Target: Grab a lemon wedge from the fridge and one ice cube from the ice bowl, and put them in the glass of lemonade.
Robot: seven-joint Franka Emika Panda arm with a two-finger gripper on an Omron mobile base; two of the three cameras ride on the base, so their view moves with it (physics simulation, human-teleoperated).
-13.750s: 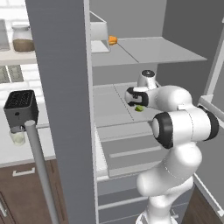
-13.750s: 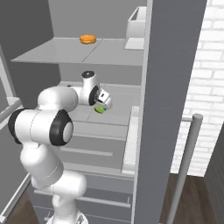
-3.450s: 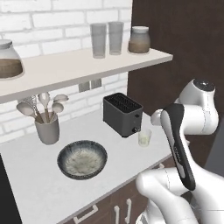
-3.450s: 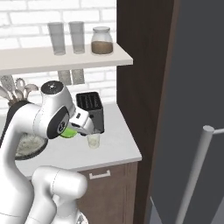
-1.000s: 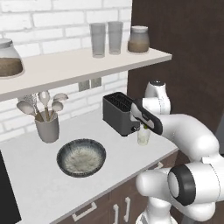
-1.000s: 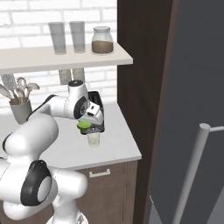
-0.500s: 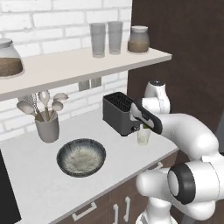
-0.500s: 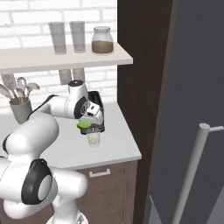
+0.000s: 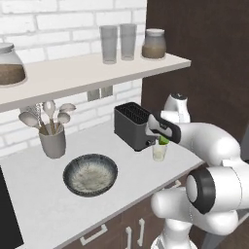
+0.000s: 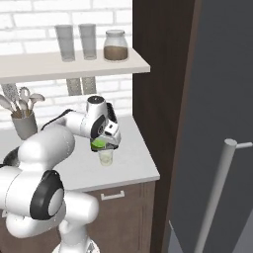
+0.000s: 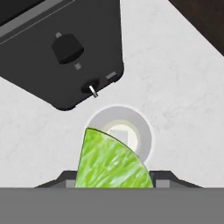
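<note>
The gripper (image 9: 163, 141) is pinching the lemon wedge (image 9: 164, 140) between its fingers, hovering directly above the glass of lemonade (image 9: 159, 151). In the hand view the lemon wedge (image 11: 112, 162) is sitting bright green (more lime than pale yellow) and overlapping the rim of the glass of lemonade (image 11: 142, 131) below. The glass is standing on the white counter (image 9: 44, 204) just beside the black toaster (image 9: 133, 126). The ice bowl (image 9: 90, 174) is resting well to the left of the glass, near the utensil cup (image 9: 52, 142). From the right base view the wedge (image 10: 99, 144) is hanging just over the glass (image 10: 105, 157).
</note>
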